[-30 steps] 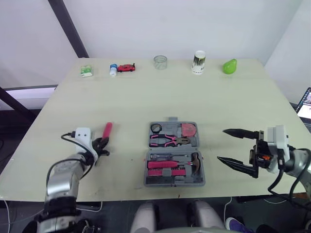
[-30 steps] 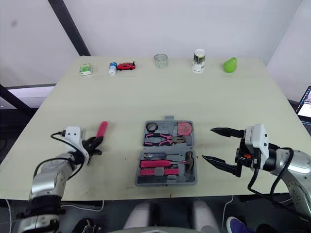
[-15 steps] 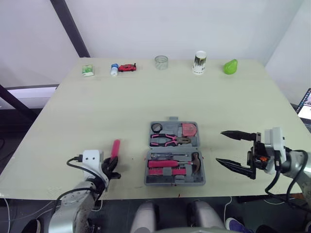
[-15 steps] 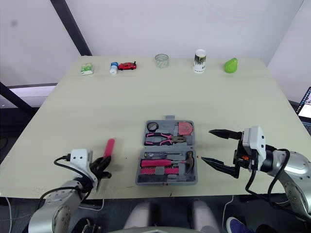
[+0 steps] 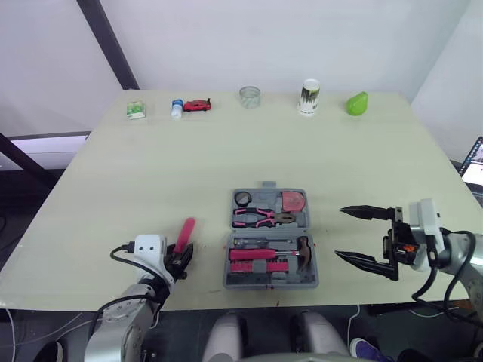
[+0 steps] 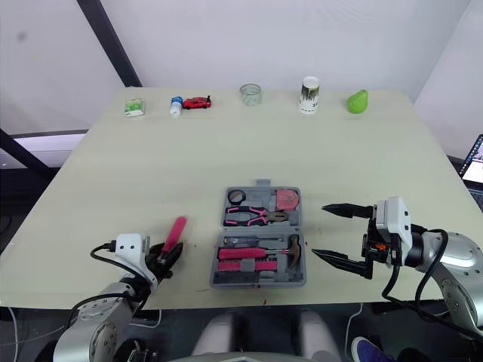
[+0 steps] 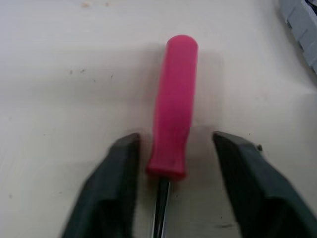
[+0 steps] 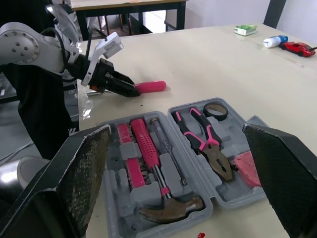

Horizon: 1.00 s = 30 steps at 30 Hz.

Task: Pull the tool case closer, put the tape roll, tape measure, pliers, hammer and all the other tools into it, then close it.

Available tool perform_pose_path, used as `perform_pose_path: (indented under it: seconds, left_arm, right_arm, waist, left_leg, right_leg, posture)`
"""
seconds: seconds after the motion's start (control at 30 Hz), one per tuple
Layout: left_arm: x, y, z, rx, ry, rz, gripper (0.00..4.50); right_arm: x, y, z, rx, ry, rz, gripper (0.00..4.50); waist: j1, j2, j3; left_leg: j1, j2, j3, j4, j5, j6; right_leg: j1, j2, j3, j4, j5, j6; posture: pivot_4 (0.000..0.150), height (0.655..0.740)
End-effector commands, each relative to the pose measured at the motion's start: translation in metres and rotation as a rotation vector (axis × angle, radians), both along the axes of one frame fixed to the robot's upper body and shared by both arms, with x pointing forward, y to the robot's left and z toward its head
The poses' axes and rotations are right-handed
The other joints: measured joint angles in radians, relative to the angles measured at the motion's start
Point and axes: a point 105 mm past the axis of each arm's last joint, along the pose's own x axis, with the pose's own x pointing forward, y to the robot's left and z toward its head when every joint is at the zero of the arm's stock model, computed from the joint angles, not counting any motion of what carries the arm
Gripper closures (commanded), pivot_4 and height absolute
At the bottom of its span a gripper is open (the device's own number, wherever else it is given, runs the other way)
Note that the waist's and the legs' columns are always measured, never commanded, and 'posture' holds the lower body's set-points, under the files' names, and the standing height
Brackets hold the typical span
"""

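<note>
The grey tool case (image 5: 272,284) lies open near the table's front edge. In it are the black tape roll (image 5: 242,199), pink pliers (image 5: 260,218), a reddish tape measure (image 5: 293,201), the hammer (image 5: 304,253) and pink-handled tools (image 5: 253,255). A pink-handled screwdriver (image 5: 185,230) lies on the table left of the case. My left gripper (image 5: 183,256) is open around its handle (image 7: 173,124), with a gap on each side of the fingers (image 7: 119,168). Right of the case, my right gripper (image 5: 339,233) hovers wide open with nothing in it.
Along the table's far edge stand a small green box (image 5: 135,109), a small bottle (image 5: 176,108), a red toy car (image 5: 196,105), a clear glass (image 5: 249,96), a white cup (image 5: 309,96) and a green pear-shaped object (image 5: 357,103). A laptop (image 5: 475,162) shows past the right edge.
My left arm carried the screwdriver right, toward the case and the front edge, then its jaws spread and let go of the handle. The right gripper barely moved.
</note>
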Motion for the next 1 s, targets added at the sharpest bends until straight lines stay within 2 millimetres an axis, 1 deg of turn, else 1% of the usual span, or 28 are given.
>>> perform_pose_path:
  seconds: [0.03,0.07,0.13,0.23,0.3,0.33,0.37,0.43,0.47,0.5,0.57,0.63,0.67,0.7,0.73,0.83,0.9,1.0]
  left_arm:
    - [0.003,0.004,0.017,-0.015,-0.088,0.029,0.09]
    - [0.003,0.002,0.020,-0.017,-0.102,0.022,0.03]
    - [0.004,-0.002,0.039,0.025,-0.166,-0.042,0.03]
    - [0.008,0.003,0.055,0.099,-0.186,-0.136,0.03]
    - [0.009,0.000,0.064,0.119,-0.178,-0.288,0.03]
    - [0.007,-0.002,0.067,0.159,-0.164,-0.407,0.03]
    - [0.005,0.001,0.068,0.204,-0.139,-0.503,0.03]
    - [0.004,0.011,0.070,0.270,-0.101,-0.610,0.03]
    - [0.007,0.019,0.075,0.289,-0.095,-0.660,0.03]
    - [0.008,0.025,0.079,0.332,-0.082,-0.753,0.03]
    - [0.005,0.036,0.081,0.445,-0.021,-0.998,0.03]
    - [0.002,0.041,0.082,0.496,0.019,-1.154,0.03]
    - [0.002,0.042,0.084,0.535,0.037,-1.268,0.03]
    - [0.003,0.044,0.085,0.563,0.053,-1.343,0.03]
    - [0.003,0.046,0.086,0.582,0.064,-1.394,0.03]
    - [0.012,0.049,0.084,0.744,0.112,-1.571,0.03]
    - [0.019,0.048,0.084,0.840,0.142,-1.677,0.03]
    - [0.028,0.045,0.083,0.979,0.181,-1.825,0.03]
  right_arm:
    - [0.000,-0.003,0.006,-0.002,-0.039,-0.008,0.00]
    - [0.000,-0.003,0.006,0.000,-0.040,-0.013,0.00]
    - [0.000,-0.002,0.005,0.009,-0.039,-0.022,0.00]
    - [0.000,-0.001,0.005,0.010,-0.040,-0.023,0.00]
    - [0.001,0.000,0.005,0.012,-0.043,-0.026,0.00]
    - [0.002,0.001,0.006,0.015,-0.047,-0.027,0.00]
    - [0.003,0.002,0.006,0.017,-0.050,-0.027,0.00]
    - [0.004,0.003,0.007,0.021,-0.055,-0.025,0.00]
    - [0.005,0.004,0.008,0.022,-0.057,-0.023,0.00]
    - [0.005,0.005,0.008,0.023,-0.058,-0.021,0.00]
    - [0.006,0.006,0.008,0.025,-0.061,-0.014,0.00]
    - [0.007,0.007,0.008,0.026,-0.063,-0.010,0.00]
    - [0.007,0.008,0.008,0.028,-0.063,-0.003,0.00]
    - [0.007,0.009,0.008,0.029,-0.064,0.001,0.00]
    - [0.007,0.009,0.008,0.029,-0.064,0.004,0.00]
    - [0.008,0.013,0.008,0.029,-0.067,0.022,0.00]
    - [0.008,0.015,0.008,0.032,-0.070,0.030,0.00]
    - [0.009,0.017,0.008,0.034,-0.073,0.033,0.00]
  waist:
    - [0.000,0.000,0.000]
    - [0.000,0.000,0.000]
    - [0.001,-0.001,0.001]
    - [0.001,-0.002,0.001]
    - [0.001,-0.001,0.002]
    - [0.001,-0.001,0.002]
    - [0.001,-0.001,0.002]
    - [0.000,0.000,0.003]
    - [0.000,0.001,0.004]
    - [0.000,0.002,0.005]
    - [0.002,0.000,0.006]
    - [0.004,-0.001,0.008]
    - [0.005,0.000,0.008]
    - [0.007,0.002,0.008]
    - [0.011,0.004,0.009]
    - [0.012,0.004,0.009]
    - [0.012,0.003,0.009]
    - [0.015,0.003,0.009]
  left_leg:
    - [0.000,0.000,0.000,0.000,0.000,0.000]
    - [0.000,0.000,0.000,0.000,0.000,0.000]
    - [0.000,0.000,0.000,0.000,0.000,0.000]
    - [0.000,0.000,0.000,0.000,0.000,0.000]
    - [0.000,0.000,0.000,0.000,0.000,0.000]
    - [0.000,0.000,0.000,0.000,0.000,0.000]
    - [0.000,0.000,0.000,0.000,0.000,0.000]
    - [0.000,0.001,0.001,-0.001,0.000,0.000]
    - [0.000,0.001,0.001,-0.001,0.000,0.000]
    - [0.000,0.001,0.002,-0.001,0.000,0.000]
    - [-0.002,0.001,0.002,-0.001,0.000,0.000]
    - [-0.006,0.000,0.004,0.000,0.000,0.000]
    - [-0.007,0.001,0.003,0.000,0.001,-0.001]
    - [-0.007,0.001,0.003,0.000,0.001,-0.001]
    - [-0.007,0.001,0.004,0.000,0.001,0.000]
    - [-0.011,0.000,0.006,0.001,0.000,0.000]
    - [-0.015,0.000,0.004,0.002,0.000,0.000]
    - [-0.017,0.000,0.003,0.002,0.000,0.000]
  right_leg:
    - [0.000,0.000,0.000,0.000,0.000,0.000]
    - [0.000,0.000,0.000,0.000,0.000,0.000]
    - [0.000,0.000,0.000,0.000,0.000,0.000]
    - [0.000,0.000,0.000,0.000,0.000,0.000]
    - [0.000,0.000,0.000,0.000,0.000,0.000]
    - [0.000,0.000,0.000,0.000,0.000,0.000]
    - [0.000,0.000,-0.001,0.000,0.000,0.000]
    - [-0.001,0.001,-0.001,0.000,0.000,-0.001]
    - [-0.001,0.001,0.000,0.000,0.000,-0.001]
    - [-0.001,0.000,0.000,0.000,0.000,-0.001]
    - [-0.004,0.000,0.001,0.000,0.000,0.000]
    - [-0.007,0.002,-0.003,0.001,0.000,-0.001]
    - [-0.008,0.002,-0.004,0.000,-0.002,-0.004]
    - [-0.008,0.002,-0.004,0.001,-0.002,-0.005]
    - [-0.008,0.001,-0.004,0.000,-0.002,-0.005]
    - [-0.010,0.000,-0.003,0.000,0.000,-0.001]
    - [-0.013,0.001,-0.004,0.000,0.000,-0.001]
    - [-0.014,0.001,-0.005,0.000,0.000,-0.001]
  posture:
    - [0.150,0.7400]
    - [0.150,0.7400]
    - [0.150,0.7400]
    - [0.150,0.7400]
    - [0.150,0.7400]
    - [0.150,0.7400]
    - [0.150,0.7400]
    - [0.150,0.7400]
    - [0.150,0.7400]
    - [0.150,0.7400]
    - [0.150,0.7400]
    - [0.150,0.7400]
    - [0.150,0.7400]
    - [0.150,0.7400]
    - [0.150,0.7400]
    - [0.150,0.7400]
    - [0.150,0.7400]
    - [0.150,0.7400]
